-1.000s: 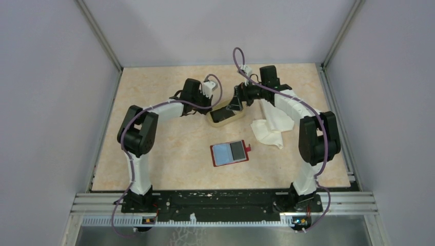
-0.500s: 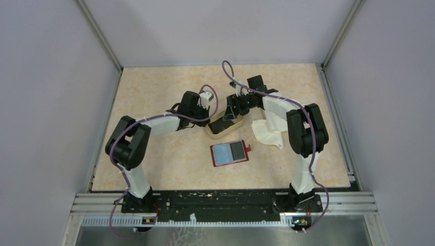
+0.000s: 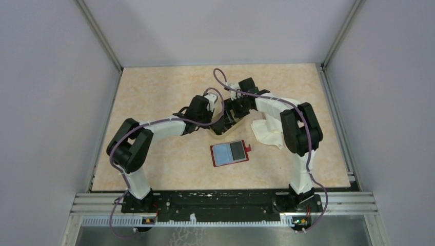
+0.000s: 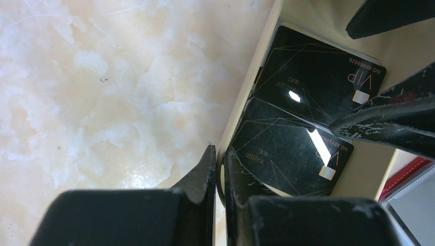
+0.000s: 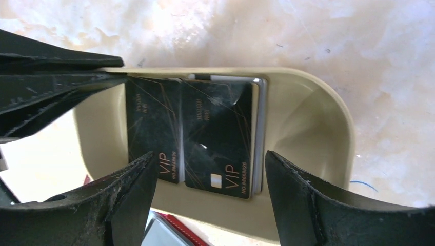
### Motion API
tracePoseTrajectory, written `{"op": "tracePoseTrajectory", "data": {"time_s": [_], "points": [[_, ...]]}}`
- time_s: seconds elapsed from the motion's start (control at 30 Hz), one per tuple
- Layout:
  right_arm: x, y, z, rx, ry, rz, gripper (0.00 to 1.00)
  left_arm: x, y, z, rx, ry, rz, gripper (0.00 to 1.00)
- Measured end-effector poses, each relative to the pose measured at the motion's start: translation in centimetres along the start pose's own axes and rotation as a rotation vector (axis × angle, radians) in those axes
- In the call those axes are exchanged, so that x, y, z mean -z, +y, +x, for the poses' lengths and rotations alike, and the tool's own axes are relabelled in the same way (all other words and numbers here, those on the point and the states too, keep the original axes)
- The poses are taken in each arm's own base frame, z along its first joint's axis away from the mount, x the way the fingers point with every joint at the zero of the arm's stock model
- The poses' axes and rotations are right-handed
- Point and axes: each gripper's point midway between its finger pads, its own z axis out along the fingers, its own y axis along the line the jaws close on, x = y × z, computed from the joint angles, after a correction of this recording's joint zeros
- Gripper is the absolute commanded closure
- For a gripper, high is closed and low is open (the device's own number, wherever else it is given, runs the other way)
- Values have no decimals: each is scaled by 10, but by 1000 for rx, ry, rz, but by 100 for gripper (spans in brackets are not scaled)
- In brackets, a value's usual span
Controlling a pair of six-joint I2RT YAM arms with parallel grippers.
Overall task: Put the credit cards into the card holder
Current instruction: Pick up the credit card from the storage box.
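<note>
Just below the top view's centre, the red card holder (image 3: 230, 153) lies open. Beyond it the left gripper (image 4: 219, 151) pinches the rim of the tan tray (image 5: 318, 113), while the right gripper (image 5: 209, 158), jaws spread, straddles one of two black credit cards (image 5: 218, 136) lying inside. Picking looks to be the step in hand, and next the jaws must close on one card only.

Tray (image 3: 218, 132) mostly hidden overhead; card holder (image 4: 408, 174) cropped.
</note>
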Motion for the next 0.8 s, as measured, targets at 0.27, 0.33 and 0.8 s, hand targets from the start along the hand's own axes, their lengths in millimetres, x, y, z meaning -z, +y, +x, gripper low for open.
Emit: {"op": "tracePoseTrajectory", "data": {"time_s": [0.27, 0.33, 0.8], "points": [[-8, -6, 1, 16, 23, 26, 26, 0, 1, 0, -2, -3, -13, 100], [-12, -3, 1, 18, 27, 10, 27, 0, 1, -1, -3, -3, -13, 100], [-10, 15, -8, -103, -17, -136, 48, 0, 4, 2, -21, 7, -21, 100]]}}
